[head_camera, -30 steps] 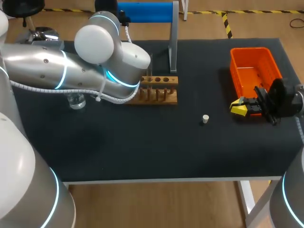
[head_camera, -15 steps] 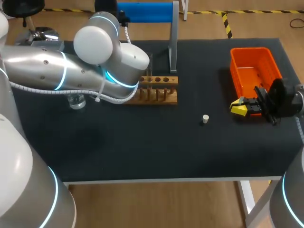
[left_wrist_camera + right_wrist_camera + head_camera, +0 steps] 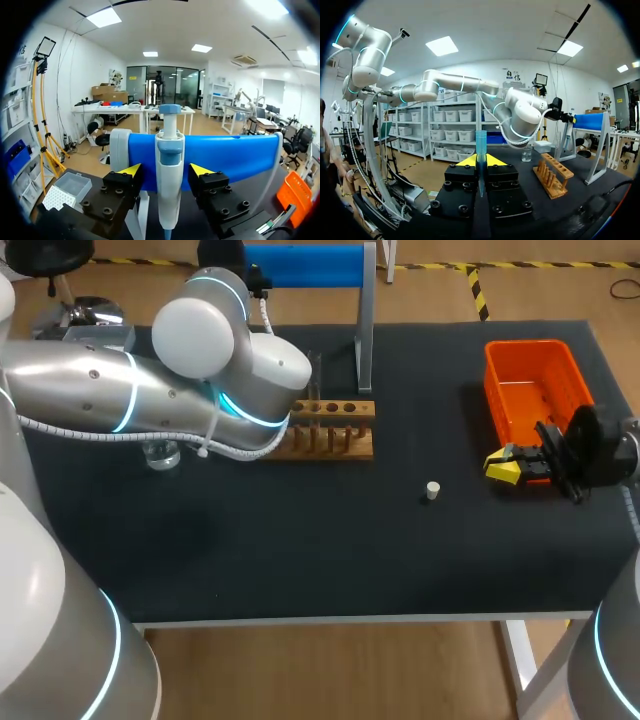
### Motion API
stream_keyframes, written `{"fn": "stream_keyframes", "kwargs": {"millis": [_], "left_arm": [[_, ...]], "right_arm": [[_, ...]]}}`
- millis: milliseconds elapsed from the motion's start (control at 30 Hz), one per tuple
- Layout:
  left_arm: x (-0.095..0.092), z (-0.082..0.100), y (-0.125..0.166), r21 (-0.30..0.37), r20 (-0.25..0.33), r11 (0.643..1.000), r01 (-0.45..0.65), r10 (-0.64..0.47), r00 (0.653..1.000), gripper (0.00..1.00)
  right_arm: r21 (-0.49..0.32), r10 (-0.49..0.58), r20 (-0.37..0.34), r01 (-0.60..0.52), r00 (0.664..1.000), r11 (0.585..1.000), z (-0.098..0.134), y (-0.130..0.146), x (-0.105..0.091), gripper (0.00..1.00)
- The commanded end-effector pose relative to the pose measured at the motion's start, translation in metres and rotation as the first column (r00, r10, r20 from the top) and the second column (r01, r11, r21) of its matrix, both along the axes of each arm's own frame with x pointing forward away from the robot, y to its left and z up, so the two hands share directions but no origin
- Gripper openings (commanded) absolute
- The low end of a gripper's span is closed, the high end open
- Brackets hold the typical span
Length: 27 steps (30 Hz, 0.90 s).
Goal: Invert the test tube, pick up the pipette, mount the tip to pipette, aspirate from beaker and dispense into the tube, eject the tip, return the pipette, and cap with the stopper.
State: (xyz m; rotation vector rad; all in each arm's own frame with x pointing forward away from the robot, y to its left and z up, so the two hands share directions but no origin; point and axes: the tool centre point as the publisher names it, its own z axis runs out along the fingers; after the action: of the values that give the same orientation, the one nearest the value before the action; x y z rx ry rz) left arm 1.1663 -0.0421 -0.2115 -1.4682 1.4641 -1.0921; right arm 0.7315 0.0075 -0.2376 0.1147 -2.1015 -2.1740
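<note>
- Left gripper: fingers spread wide, one on each side of the pipette. A gap shows on both sides, so nothing is gripped. Judged: it is lined up for the pick-up step.
- The pipette hangs upright on the blue stand at the far middle of the table. Hanging it this way leaves its body open to a grip from two sides and its nose free.
- Right gripper: closed on the tube, which is upright. It sits at the right, beside the near-left corner of the bin. Judged: it is parked there, well apart from the left arm, ready to receive liquid.
- The rack stands just near of the stand. The beaker is at the left, partly under the left arm. The stopper lies alone right of middle. The tip box is left of the stand.
- Clearance: the stand's bar and the rack crowd the pipette, so the way out is likely up and toward the near side. The near half of the table is open. The left arm passes over the beaker, so a low sweep could tip it.
</note>
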Motion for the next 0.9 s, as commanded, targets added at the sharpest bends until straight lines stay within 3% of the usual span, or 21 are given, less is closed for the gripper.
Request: {"fn": "stream_keyframes", "kwargs": {"millis": [33, 567, 600, 633, 667, 700, 900], "left_arm": [[0.0022, -0.0018, 0.0003, -0.002, 0.002, 1.0, 0.002, -0.002, 1.0, 0.53], [0.0046, -0.0033, -0.0035, -0.002, -0.002, 1.0, 0.007, -0.007, 1.0, 0.45], [0.0046, -0.0033, -0.0035, -0.002, -0.002, 1.0, 0.006, -0.006, 1.0, 0.42], [0.0046, -0.0033, -0.0035, -0.001, -0.002, 1.0, 0.006, -0.006, 1.0, 0.32], [0.0047, -0.0032, -0.0035, -0.001, -0.002, 1.0, 0.006, -0.006, 1.0, 0.2], [0.0047, -0.0032, -0.0035, 0.0, -0.002, 1.0, 0.006, -0.006, 1.0, 0.0], [0.0047, 0.0005, -0.0033, 0.0, 0.003, 1.0, 0.004, -0.004, 1.0, 0.0]], "right_arm": [[-0.001, -0.001, 0.001, 0.001, 1.0, 1.0, 0.0004, -0.0006, -0.0011, 0.0], [-0.001, -0.001, 0.001, 0.001, 1.0, 1.0, 0.0004, -0.0006, -0.0011, 0.0], [-0.001, -0.001, 0.001, 0.001, 1.0, 1.0, 0.0004, -0.0006, -0.0011, 0.0], [-0.001, -0.001, 0.001, 0.001, 1.0, 1.0, 0.0004, -0.0006, -0.0011, 0.0], [-0.001, -0.001, 0.001, 0.001, 1.0, 1.0, 0.0004, -0.0006, -0.0011, 0.0], [-0.001, -0.001, 0.001, 0.001, 1.0, 1.0, 0.0004, -0.0006, -0.0011, 0.0], [-0.001, -0.001, 0.001, 0.001, 1.0, 1.0, 0.0004, -0.0006, -0.0011, 0.0]]}}
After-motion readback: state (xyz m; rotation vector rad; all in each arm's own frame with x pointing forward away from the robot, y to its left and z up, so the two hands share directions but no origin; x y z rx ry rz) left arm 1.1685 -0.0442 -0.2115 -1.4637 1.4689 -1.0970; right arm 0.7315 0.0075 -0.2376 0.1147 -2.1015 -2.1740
